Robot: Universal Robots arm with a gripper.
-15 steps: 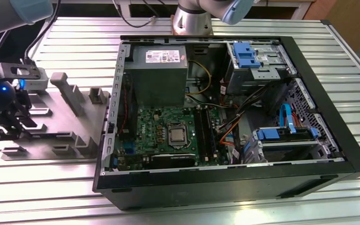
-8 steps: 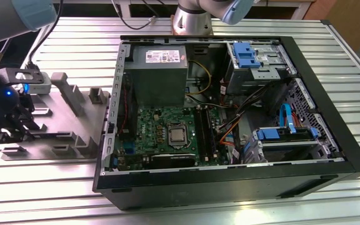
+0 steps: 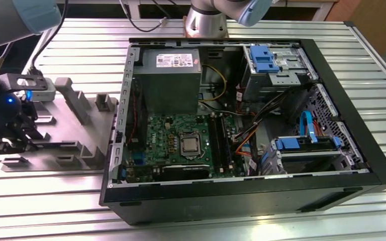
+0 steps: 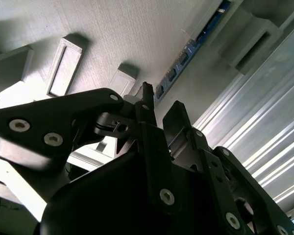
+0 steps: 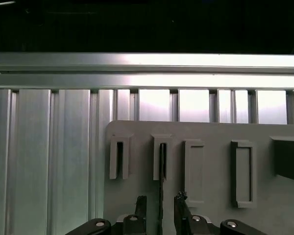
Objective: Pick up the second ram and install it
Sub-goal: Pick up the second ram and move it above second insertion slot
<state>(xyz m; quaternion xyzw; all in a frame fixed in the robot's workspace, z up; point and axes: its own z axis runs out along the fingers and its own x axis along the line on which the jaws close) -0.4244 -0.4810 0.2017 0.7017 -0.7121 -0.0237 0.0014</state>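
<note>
exterior view adds the case (image 3: 371, 150); first wrist view: hand (image 5: 160, 198) narrowly open, straddling ram (image 5: 161, 171), not clamped.

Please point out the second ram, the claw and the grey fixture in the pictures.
second ram (image 4: 201, 39): second wrist view, on its blue flat side.
claw (image 5: 160, 200): first wrist view, midway between the fingertips.
grey fixture (image 3: 66, 130): exterior view, on its flat base.

End effector (image 5: 160, 213): fingers (image 5: 140, 208) spread, a gap on each side of the upright second ram (image 5: 162, 161).
Fixture (image 3: 72, 133): raised grey blocks crowd both flanks.
Worktop (image 3: 45, 201): bare beside the fixture.
Computer case (image 3: 247, 193): open-topped; cables (image 3: 243, 138) cross close beside the board's slots (image 3: 221, 143).
</note>
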